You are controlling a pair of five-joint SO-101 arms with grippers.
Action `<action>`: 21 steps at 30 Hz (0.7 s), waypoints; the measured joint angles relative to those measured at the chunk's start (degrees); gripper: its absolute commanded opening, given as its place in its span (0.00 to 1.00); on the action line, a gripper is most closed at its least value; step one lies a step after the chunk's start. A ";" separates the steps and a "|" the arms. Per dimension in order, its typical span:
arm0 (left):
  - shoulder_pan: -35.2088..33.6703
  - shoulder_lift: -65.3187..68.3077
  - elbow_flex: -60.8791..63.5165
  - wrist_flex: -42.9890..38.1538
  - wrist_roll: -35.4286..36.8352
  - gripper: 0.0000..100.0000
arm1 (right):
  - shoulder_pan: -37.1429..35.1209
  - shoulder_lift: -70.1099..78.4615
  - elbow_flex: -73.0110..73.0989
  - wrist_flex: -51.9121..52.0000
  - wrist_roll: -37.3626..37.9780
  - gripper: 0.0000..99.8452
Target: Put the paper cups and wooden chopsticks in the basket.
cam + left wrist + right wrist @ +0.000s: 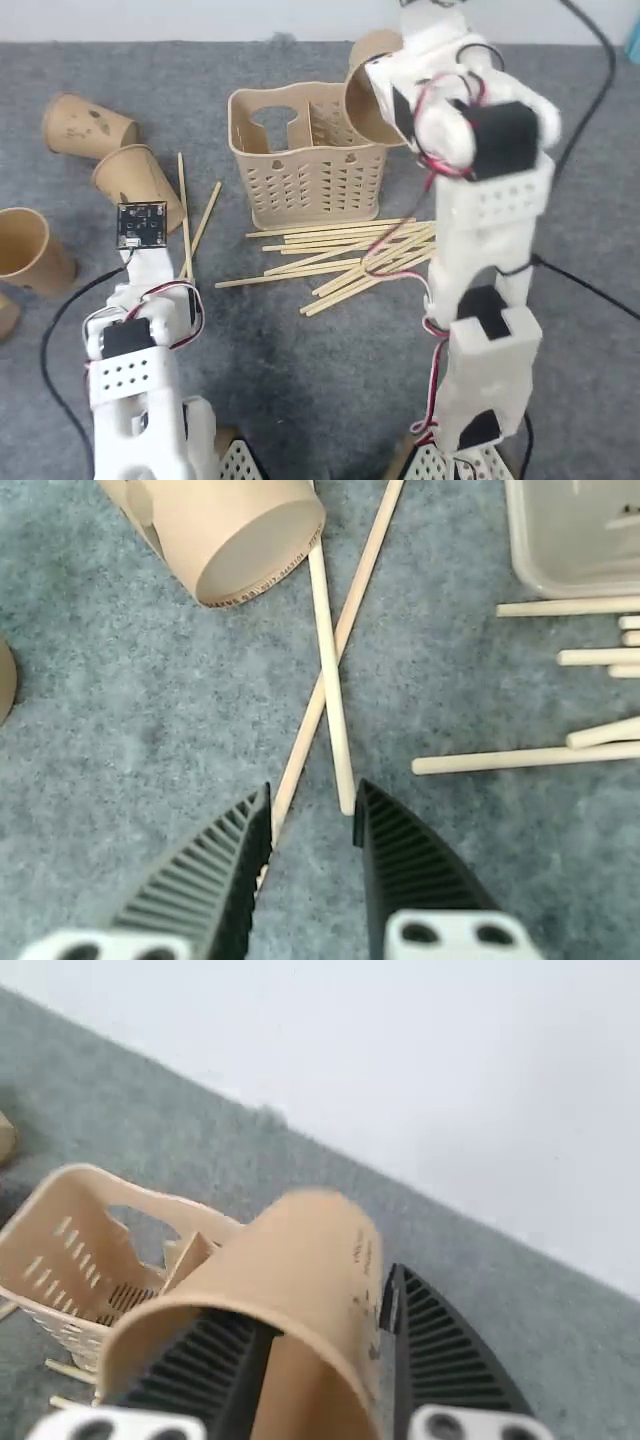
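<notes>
My right gripper (325, 1305) is part open around the wall of a brown paper cup (290, 1280), one finger inside the mouth and one outside. In the high view this cup (368, 92) hangs tilted over the right rim of the beige basket (262, 190). My left gripper (312, 815) is open, low over the carpet at the near ends of two crossed wooden chopsticks (328, 670). Just beyond them a paper cup (240, 535) lies on its side. Three more cups (85, 125) (135, 180) (30, 250) lie at the left of the high view.
A loose pile of several chopsticks (350, 255) lies in front of the basket, between the two arms. The basket's corner (560, 550) shows in the left wrist view, with chopstick ends (530, 760) beside it. Grey carpet covers the table; a black cable (585, 120) runs at the right.
</notes>
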 measured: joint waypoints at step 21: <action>0.00 0.00 0.00 0.00 0.00 0.13 | 0.44 1.93 12.04 -8.00 -0.79 0.17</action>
